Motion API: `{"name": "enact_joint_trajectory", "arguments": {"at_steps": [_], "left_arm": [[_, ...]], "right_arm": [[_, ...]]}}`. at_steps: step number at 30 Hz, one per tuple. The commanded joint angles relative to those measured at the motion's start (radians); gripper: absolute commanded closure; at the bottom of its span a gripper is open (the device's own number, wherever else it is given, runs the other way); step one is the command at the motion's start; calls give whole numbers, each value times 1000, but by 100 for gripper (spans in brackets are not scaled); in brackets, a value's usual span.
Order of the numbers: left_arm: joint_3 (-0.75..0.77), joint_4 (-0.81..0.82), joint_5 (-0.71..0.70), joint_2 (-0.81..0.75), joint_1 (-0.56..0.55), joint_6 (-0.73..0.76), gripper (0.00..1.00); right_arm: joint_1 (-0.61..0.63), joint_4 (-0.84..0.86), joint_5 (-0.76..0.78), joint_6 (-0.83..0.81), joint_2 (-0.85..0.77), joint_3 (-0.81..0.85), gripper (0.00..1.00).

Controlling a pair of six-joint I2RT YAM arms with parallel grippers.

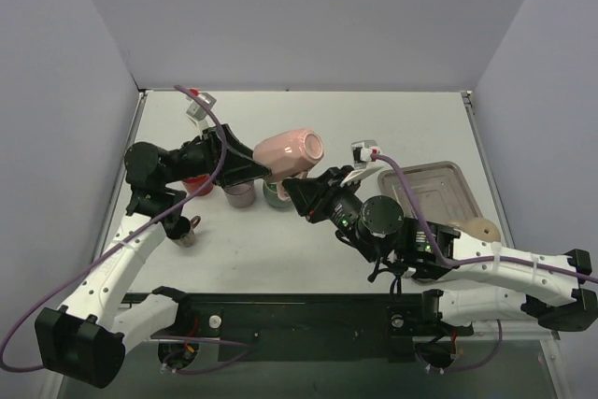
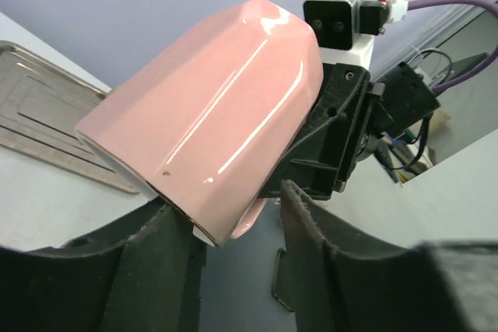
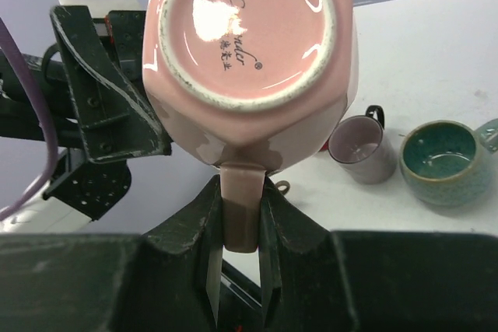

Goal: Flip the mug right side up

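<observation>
A pink faceted mug (image 1: 288,153) hangs in the air on its side between both grippers, its base toward the right. The right wrist view shows its base (image 3: 249,29) facing the camera and its handle (image 3: 241,207) pointing down. My right gripper (image 3: 241,184) is shut on that handle; it sits below and right of the mug in the top view (image 1: 299,192). My left gripper (image 2: 233,201) is open, with the mug's rim (image 2: 187,219) reaching between its jaws by the left finger. The right finger stands apart from the mug. From above the left gripper (image 1: 257,170) is at the mug's left end.
A small purple cup (image 3: 362,149) and a teal mug (image 3: 447,161) stand upright on the table below the held mug, also seen from above (image 1: 240,195) (image 1: 276,195). A metal tray (image 1: 434,189) lies at the right. A red object (image 1: 196,184) sits under the left arm.
</observation>
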Motion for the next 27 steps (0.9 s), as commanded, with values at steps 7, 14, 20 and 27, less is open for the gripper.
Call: {"name": "enact_joint_trajectory", "arguments": {"at_steps": [7,14,20,27], "left_arm": [[33,174,28,-37,-16,21,100],[192,-825,-199,-24,-14,859,100],[249,-1079,-351,24,6,1137,100],[286,-1287,-546,59,6,1393,100]], "right_arm": [[-211,144,-216,170,56,-59,100],[-234,-58,-126,150,120,-65,93],[-273,-219,-69,177,142,-71,29],[-328,-333,-73,217,122,-106,25]]}}
